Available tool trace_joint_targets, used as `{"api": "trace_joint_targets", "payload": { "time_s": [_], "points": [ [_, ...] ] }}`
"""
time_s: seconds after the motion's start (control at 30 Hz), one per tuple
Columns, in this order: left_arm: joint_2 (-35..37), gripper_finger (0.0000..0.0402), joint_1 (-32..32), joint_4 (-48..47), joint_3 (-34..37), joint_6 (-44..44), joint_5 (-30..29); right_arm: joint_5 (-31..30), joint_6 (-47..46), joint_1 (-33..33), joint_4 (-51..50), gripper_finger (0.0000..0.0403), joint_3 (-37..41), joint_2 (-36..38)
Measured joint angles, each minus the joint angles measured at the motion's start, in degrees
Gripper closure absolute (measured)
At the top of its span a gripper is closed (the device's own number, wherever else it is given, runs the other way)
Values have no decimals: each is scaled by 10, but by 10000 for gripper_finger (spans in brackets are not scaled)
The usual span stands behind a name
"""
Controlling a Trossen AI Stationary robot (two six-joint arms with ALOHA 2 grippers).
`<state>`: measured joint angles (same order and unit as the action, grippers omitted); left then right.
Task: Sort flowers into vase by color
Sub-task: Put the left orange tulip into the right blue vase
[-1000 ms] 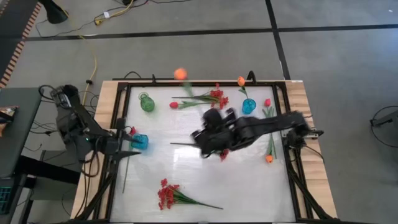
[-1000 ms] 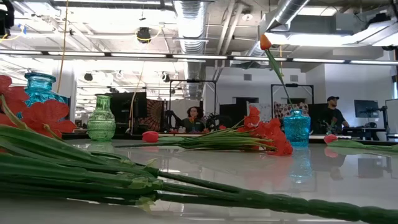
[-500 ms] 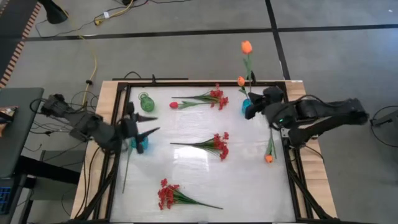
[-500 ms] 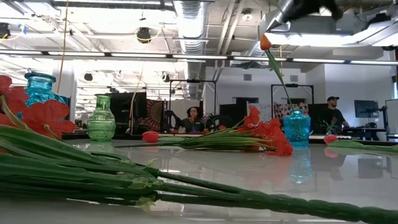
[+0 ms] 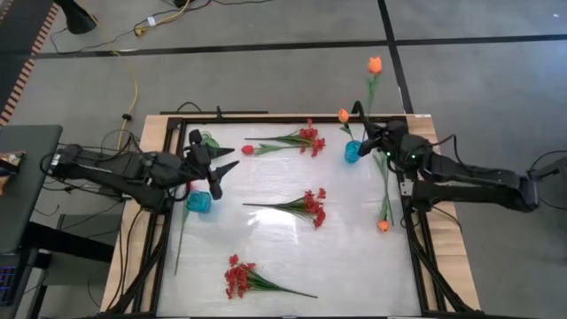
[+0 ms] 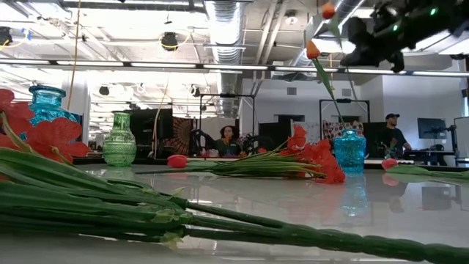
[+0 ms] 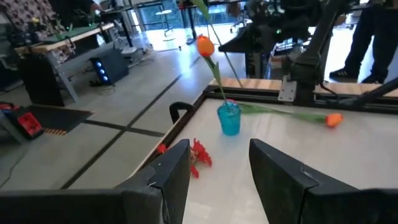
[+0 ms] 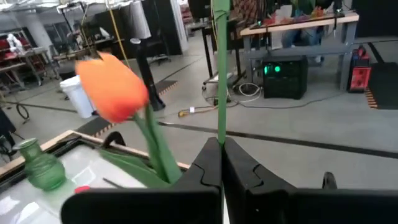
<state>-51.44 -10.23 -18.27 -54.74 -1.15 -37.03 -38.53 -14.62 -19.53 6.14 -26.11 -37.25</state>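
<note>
My right gripper is above the table's far right corner, beside the blue vase, and is shut on an orange tulip whose bud stands high above it. Another orange tulip stands in that vase by its stem. My left gripper is open in the air near the green vase and a second blue vase. Three red sprays, a red-pink tulip and one more orange tulip lie flat on the table. My right gripper pinches the orange tulip's thin green stem between its two fingers, well below the bud. The fingers come roughly level from the table's right side and lie across the stem. The tulip is lifted clear and stands upright, its bud above the gripper.
A black frame runs around the white table top. The tulip bud in the vase sits close beside my right fingers. The green vase and left blue vase stand on the left half. People sit in the room beyond.
My right gripper has swept from the middle of the table to the far right corner by the blue vase, carrying the orange tulip lifted and upright. My left gripper has moved from beside the left blue vase toward the far edge and the table's middle, staying open.
</note>
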Motion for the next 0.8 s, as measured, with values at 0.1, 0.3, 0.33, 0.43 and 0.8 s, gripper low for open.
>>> {"api": "trace_joint_targets", "payload": {
  "time_s": [0.1, 0.3, 0.33, 0.43, 0.8],
  "points": [
    [-5, 246, 13, -3, 0, -1, 28, 42, 7, -46, 49, 381, 30, -21],
    [-11, 246, 57, 3, 0, -12, 130, 64, 42, -101, 139, 381, 65, -44],
    [-11, 246, 66, 3, 0, -15, 133, 64, 48, -106, 151, 381, 69, -44],
    [-10, 246, 92, 3, 0, -15, 142, 64, 60, -117, 180, 381, 83, -43],
    [-7, 246, 195, 264, 134, -54, 264, 70, 56, -128, 303, 381, 144, -47]
  ]
}}
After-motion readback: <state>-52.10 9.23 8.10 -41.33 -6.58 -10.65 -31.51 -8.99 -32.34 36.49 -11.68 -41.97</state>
